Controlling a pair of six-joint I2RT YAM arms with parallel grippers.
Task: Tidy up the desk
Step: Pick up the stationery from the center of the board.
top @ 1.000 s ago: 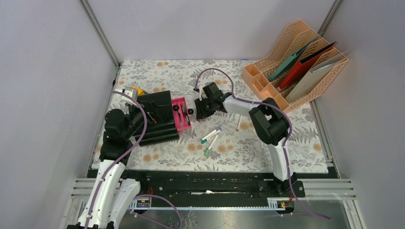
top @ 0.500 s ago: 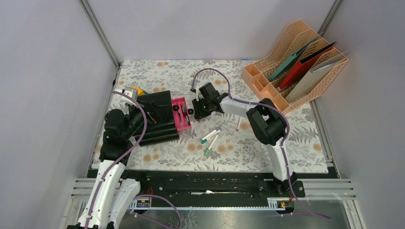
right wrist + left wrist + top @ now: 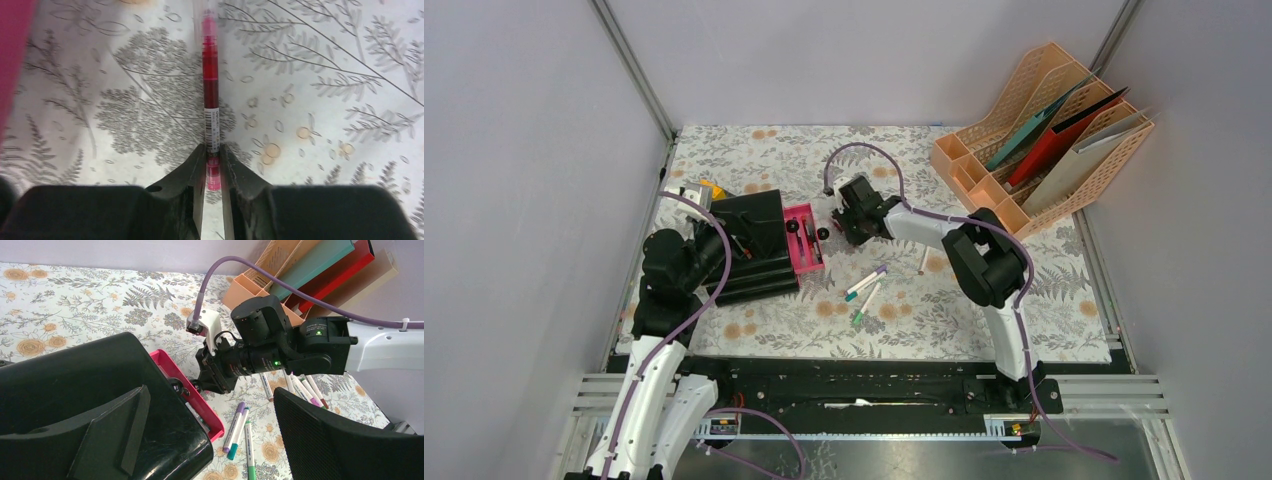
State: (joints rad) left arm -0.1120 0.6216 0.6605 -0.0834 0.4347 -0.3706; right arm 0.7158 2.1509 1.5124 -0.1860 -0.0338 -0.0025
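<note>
The desk [image 3: 754, 155] is covered in fern-print cloth. An open black case [image 3: 749, 245] with a pink tray [image 3: 804, 238] lies at the left. My right gripper [image 3: 846, 218] hovers just right of the tray and is shut on a red pen [image 3: 210, 90], which points away over the cloth; the gripper also shows in the right wrist view [image 3: 212, 155]. My left gripper [image 3: 210, 390] is open, its left finger [image 3: 120, 430] over the black case [image 3: 75, 385]. The left gripper's fingers are hard to make out in the top view.
Loose markers [image 3: 865, 283] lie in front of the tray, also in the left wrist view [image 3: 235, 427], and several more [image 3: 302, 387] lie under the right arm. An orange file organiser [image 3: 1044, 130] with folders stands at the back right. Walls close in both sides.
My right gripper has shifted slightly toward the far side, away from the tray, and its wrist has turned. The left arm has not moved.
</note>
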